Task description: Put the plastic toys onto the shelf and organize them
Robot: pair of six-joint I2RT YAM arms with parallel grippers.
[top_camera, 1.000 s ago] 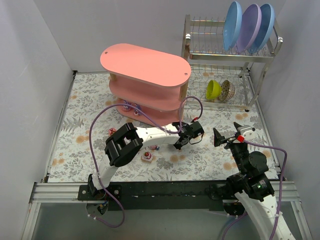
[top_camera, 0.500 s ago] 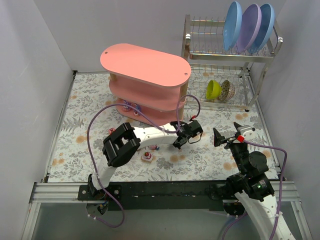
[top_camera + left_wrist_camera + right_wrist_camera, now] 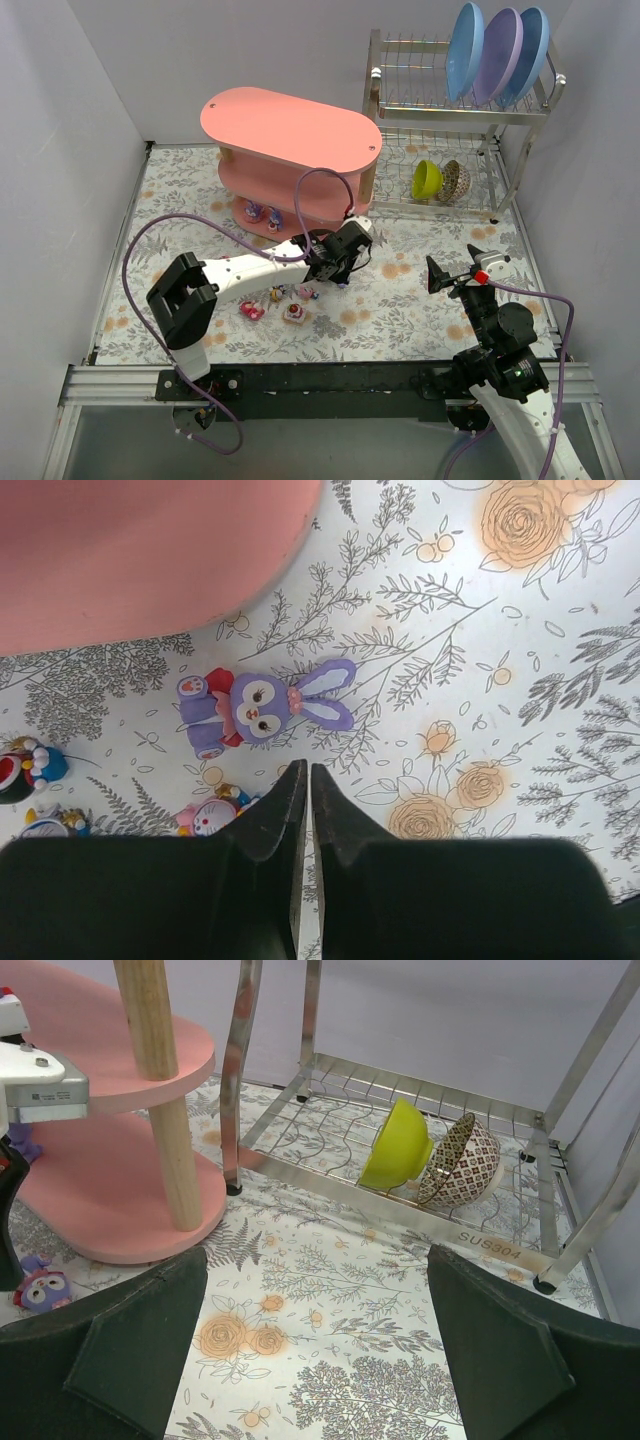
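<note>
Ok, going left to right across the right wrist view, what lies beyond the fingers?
Purple toy → wooden post of the pink shelf → green bowl → patterned bowl.

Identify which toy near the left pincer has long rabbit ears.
The purple toy ahead of the shut left pincer; the pink-faced toy has a round, earless head.

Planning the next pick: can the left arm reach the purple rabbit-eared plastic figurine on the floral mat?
Probably yes: the purple rabbit-eared figurine lies uncovered just ahead of the left gripper, clear of the pink shelf; the shut jaws must open first.
</note>
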